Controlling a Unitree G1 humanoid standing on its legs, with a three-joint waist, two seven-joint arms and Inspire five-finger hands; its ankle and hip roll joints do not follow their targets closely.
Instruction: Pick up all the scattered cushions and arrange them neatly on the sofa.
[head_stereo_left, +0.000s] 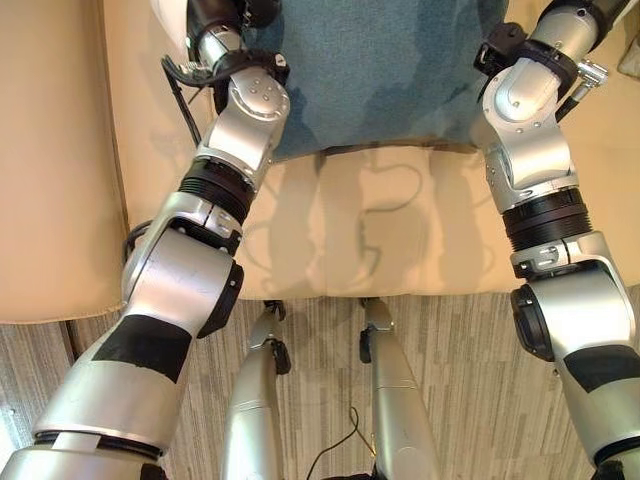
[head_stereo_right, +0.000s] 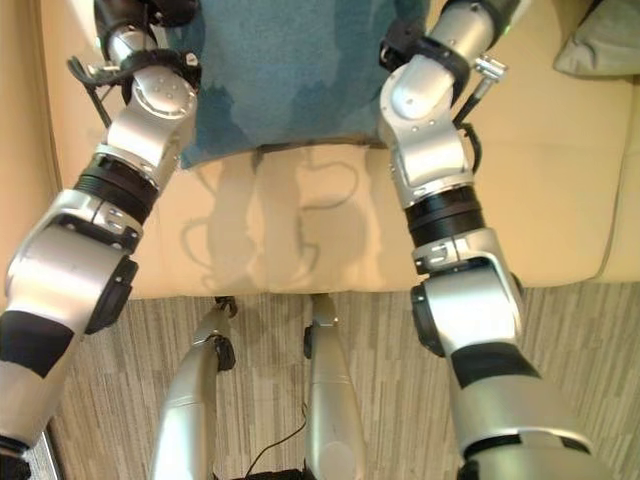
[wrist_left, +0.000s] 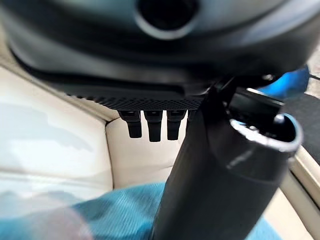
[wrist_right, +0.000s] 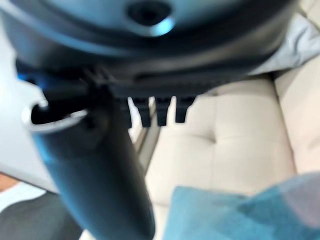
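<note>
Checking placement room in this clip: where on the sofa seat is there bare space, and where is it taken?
The blue cushion fills the seat's middle between both arms. Bare cream seat lies to the right of the right arm, up to a grey cushion in the far right corner. A bare strip runs along the front edge below the blue cushion.

left hand (wrist_left: 150, 125) — fingers straight | right hand (wrist_right: 160, 112) — fingers straight
</note>
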